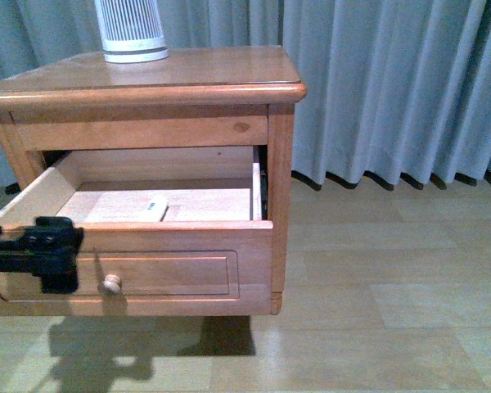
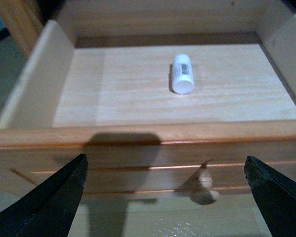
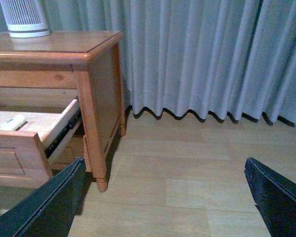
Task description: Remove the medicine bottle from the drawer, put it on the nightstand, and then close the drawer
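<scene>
In front view: drawer open, bottle lying inside, left hand before drawer front, beside knob | left wrist: left hand spread wide, bottle on drawer bottom | right wrist: right hand wide over floor, near nightstand

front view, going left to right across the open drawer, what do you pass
left tool → drawer knob → medicine bottle → drawer's right side wall; ribbed cylinder on top overlaps these, so left out
</scene>
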